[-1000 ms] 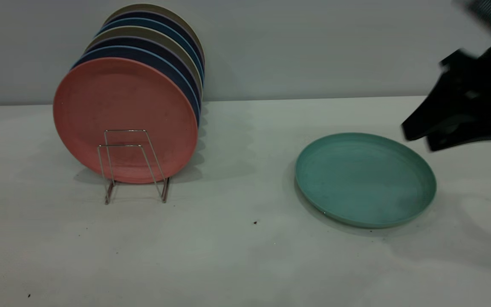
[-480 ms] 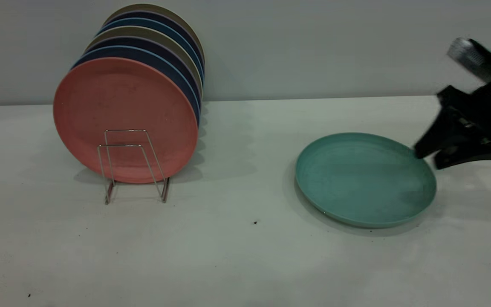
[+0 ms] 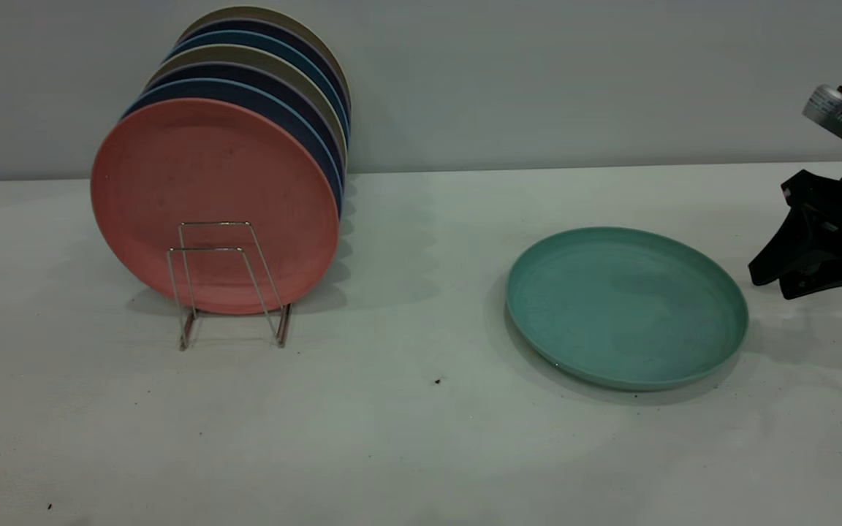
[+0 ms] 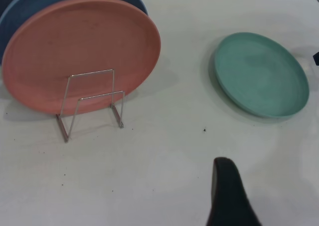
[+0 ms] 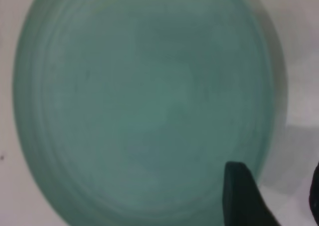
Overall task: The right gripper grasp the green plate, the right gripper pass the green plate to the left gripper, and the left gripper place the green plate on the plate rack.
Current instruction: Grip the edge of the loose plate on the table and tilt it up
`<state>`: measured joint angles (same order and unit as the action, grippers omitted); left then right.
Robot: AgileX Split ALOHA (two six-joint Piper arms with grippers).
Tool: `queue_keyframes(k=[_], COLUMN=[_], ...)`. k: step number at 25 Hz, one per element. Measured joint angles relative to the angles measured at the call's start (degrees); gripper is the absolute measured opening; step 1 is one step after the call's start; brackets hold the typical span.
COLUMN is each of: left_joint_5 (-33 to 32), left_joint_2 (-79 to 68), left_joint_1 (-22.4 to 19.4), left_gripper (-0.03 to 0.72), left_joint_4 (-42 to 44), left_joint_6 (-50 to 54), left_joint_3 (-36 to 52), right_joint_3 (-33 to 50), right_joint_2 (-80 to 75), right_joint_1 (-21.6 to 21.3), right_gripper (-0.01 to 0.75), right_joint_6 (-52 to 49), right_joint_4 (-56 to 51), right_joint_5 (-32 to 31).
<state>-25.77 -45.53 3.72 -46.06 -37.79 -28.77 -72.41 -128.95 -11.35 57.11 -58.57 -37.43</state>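
Note:
The green plate (image 3: 626, 307) lies flat on the white table, right of centre; it also shows in the left wrist view (image 4: 261, 74) and fills the right wrist view (image 5: 144, 101). My right gripper (image 3: 770, 286) is open and empty, low over the table just right of the plate's rim, apart from it; in its own view (image 5: 276, 176) one finger (image 5: 241, 196) overlaps the plate's edge. The plate rack (image 3: 227, 281) stands at the left, its front wire loops free. My left gripper (image 4: 274, 186) is outside the exterior view; one finger (image 4: 227, 196) shows over bare table, open and empty.
A salmon-pink plate (image 3: 216, 197) stands upright in the rack, with several dark blue and olive plates (image 3: 275, 88) stacked behind it toward the grey wall. Small dark specks (image 3: 437, 380) lie on the table between rack and green plate.
My right gripper has moved down and to the right, from above the green plate's far right rim to low beside it. The plate and rack have not moved.

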Motion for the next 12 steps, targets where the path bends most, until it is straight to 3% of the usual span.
queue_keyframes(k=[12], left_joint_5=[0.00], left_joint_2=[0.00], left_joint_1=[0.00], left_gripper=[0.460], left_joint_4=[0.00], left_joint_6=[0.00], left_joint_3=[0.00], right_joint_3=[-0.21], right_joint_2=[-3.66], right_joint_1=[0.00], right_gripper=[0.345], right_joint_6=[3.48], right_joint_4=[-5.88], right_joint_5=[0.63])
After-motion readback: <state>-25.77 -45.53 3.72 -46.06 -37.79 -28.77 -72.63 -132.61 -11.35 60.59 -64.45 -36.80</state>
